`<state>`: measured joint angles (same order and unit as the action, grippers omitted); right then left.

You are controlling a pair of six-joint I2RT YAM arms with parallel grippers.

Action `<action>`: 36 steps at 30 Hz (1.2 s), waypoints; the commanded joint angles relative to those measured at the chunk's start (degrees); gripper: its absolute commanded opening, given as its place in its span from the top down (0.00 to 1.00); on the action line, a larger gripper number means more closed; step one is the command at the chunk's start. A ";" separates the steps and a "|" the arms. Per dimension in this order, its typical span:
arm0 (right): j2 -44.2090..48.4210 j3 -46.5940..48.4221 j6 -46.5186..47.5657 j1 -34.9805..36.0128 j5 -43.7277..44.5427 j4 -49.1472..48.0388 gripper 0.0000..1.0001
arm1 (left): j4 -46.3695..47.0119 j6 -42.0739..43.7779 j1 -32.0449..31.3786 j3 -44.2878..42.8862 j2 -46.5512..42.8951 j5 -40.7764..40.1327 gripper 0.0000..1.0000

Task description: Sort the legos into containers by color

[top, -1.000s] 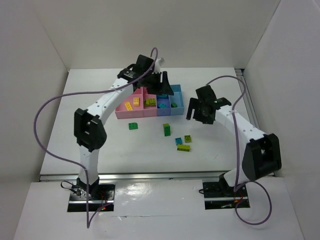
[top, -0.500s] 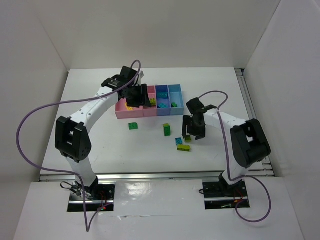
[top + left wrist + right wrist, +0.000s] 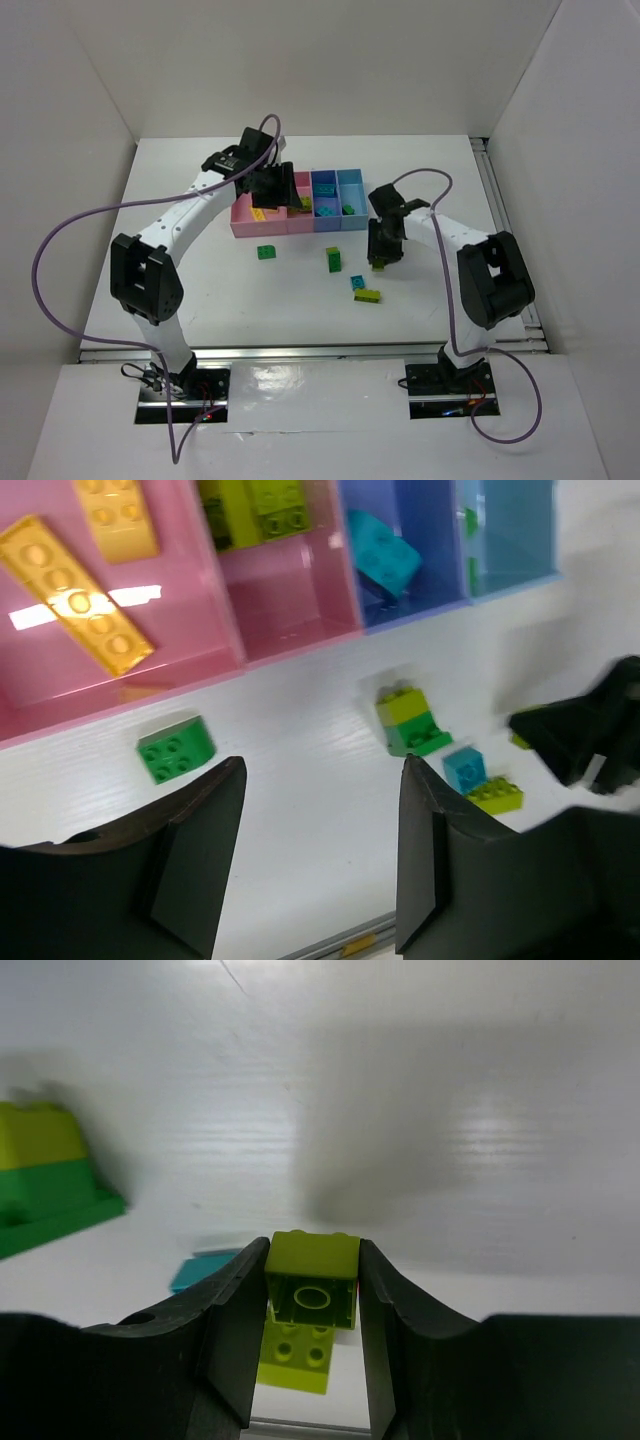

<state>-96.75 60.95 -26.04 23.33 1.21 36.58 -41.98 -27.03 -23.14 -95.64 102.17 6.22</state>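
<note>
White walls close in a white desk (image 3: 180, 200), with two white-and-black arms reaching from its near edge. Toward the back stands a row of four joined open plastic bins (image 3: 270, 228): two pink, one blue-violet, one light blue. Over the pink bins the left fingers (image 3: 200, 850) hang fairly wide apart with nothing between them. Right of the bins, low over the desk, the right fingers (image 3: 235, 1330) are pinched on a small lime brick (image 3: 312, 1272).

Sorting looks a little past halfway. Flat yellow studded plates (image 3: 75, 595) lie in the end pink bin, lime bricks (image 3: 265, 505) in the next, two cyan bricks (image 3: 385, 555) in the blue-violet one, and something green in the light blue. Loose on the desk are a lime-on-green stack (image 3: 410, 720), a dark green brick (image 3: 177, 748), a flat lime brick (image 3: 495, 794) and a cyan cube (image 3: 464, 769).

A second ago the right fingers were spread, higher beside the light blue bin, and their brick lay on the desk. The left arm has swung from nearer the blue bins to the pink end.
</note>
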 commanded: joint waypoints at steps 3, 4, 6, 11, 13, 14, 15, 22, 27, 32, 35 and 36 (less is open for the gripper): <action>0.61 13.65 2.39 1.01 0.90 1.48 0.74 | -6.87 -8.29 2.74 1.41 -0.30 -12.54 0.35; -0.27 17.67 2.40 1.01 0.29 0.43 0.74 | -6.89 -9.78 3.61 4.64 -1.61 -13.33 0.35; -4.65 22.79 2.93 3.20 0.28 0.42 0.74 | -5.67 -11.65 6.34 10.52 -5.46 -13.34 0.34; -15.38 41.48 6.09 7.16 0.90 0.42 0.74 | -4.43 -10.25 8.98 17.66 -10.93 -12.20 0.34; -20.55 46.08 7.06 7.69 1.51 0.42 0.74 | -4.43 -10.24 9.51 19.16 -12.08 -11.67 0.34; -22.15 50.37 7.67 8.22 1.51 0.42 0.74 | -4.43 -10.24 9.51 20.74 -13.39 -11.15 0.33; -23.73 52.41 8.20 8.22 1.51 0.42 0.74 | -5.04 -9.72 9.51 21.62 -13.92 -10.44 0.33; -33.67 64.02 8.20 9.89 -0.25 -0.63 0.59 | -5.05 -7.35 10.13 25.59 -15.16 -6.40 0.22; -35.97 66.94 8.20 10.94 -0.77 -0.10 0.32 | -4.52 -4.97 9.43 26.11 -12.53 -3.67 0.09; -30.61 61.14 8.73 10.95 2.73 -3.70 0.28 | -1.45 -4.97 6.71 25.59 -9.89 -4.28 0.11; -25.35 54.12 8.20 10.95 5.46 -5.02 0.32 | 0.32 -6.28 6.18 24.01 -6.73 -3.76 0.16; -21.24 51.23 7.50 10.95 7.82 -5.89 0.34 | 0.84 -6.81 6.17 23.22 -5.59 -3.76 0.16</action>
<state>-128.20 116.57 -18.13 33.89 3.75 34.37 -43.77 -33.21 -16.43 -69.91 93.97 1.54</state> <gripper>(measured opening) 0.671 0.848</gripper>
